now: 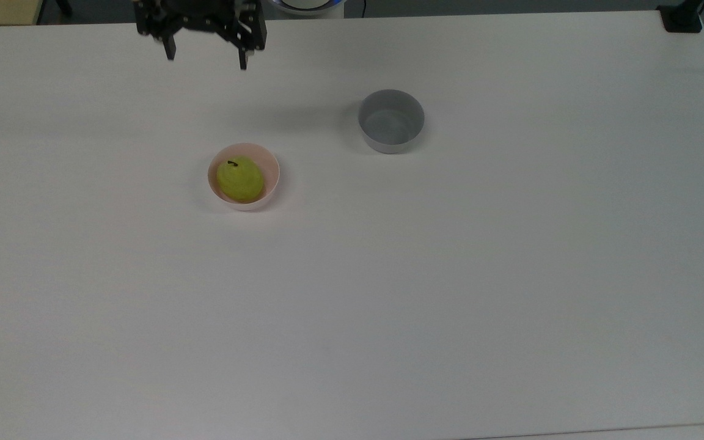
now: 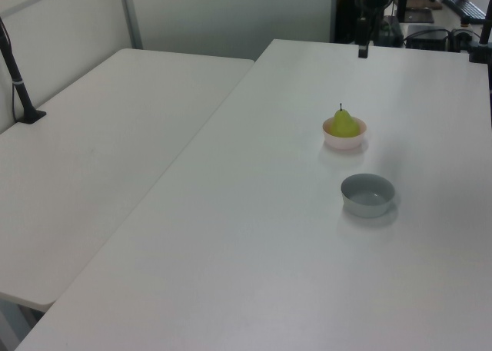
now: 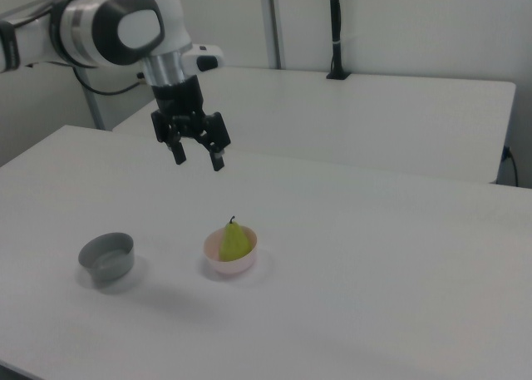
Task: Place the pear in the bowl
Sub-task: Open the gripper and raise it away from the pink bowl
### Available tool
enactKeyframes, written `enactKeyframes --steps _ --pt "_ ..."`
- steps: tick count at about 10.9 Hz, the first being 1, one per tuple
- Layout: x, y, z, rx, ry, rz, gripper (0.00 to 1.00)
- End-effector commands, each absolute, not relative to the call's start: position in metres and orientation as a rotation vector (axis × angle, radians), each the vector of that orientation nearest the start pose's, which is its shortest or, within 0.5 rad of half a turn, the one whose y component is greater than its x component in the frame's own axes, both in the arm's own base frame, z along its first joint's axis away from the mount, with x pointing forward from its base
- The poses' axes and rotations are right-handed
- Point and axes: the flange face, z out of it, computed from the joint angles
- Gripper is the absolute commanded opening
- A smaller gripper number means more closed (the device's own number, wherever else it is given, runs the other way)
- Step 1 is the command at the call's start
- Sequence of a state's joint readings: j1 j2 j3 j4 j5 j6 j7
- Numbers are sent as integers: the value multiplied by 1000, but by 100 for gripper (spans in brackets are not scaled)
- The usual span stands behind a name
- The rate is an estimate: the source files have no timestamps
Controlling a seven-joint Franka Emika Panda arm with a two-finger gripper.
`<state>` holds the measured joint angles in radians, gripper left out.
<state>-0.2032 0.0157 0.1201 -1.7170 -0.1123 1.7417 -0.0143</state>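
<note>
Pear (image 1: 240, 179) sits upright inside the pink bowl (image 1: 270, 184), stem up; placement judged complete. Gripper (image 3: 197, 159) hangs above and behind the bowl, fingers spread, holding nothing. Next move calls only for a clear retreat, nothing to grasp. Grey bowl (image 1: 391, 120) stands well apart from the pink bowl. White table (image 1: 450, 275); a 2nd table (image 2: 92, 159) adjoins.

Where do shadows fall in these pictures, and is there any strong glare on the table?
Top view: faint shadow left of the grey bowl, no hard glare on the table. Right view: soft shadows beneath the pink bowl; the open pincer looks sharp.
</note>
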Motion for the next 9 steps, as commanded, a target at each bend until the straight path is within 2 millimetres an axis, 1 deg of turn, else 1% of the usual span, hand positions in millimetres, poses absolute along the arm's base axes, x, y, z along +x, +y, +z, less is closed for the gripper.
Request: enactKeyframes --steps 1,2,3,4,9 --pt "542 -60 597 -3133 188 -48 100" --pt "543 -60 598 -3121 154 -59 100" --pt "546 -60 604 -3125 54 -84 100" --pt "547 -60 604 -3125 -51 -85 100" --pt "548 -57 605 -3129 -67 -92 100"
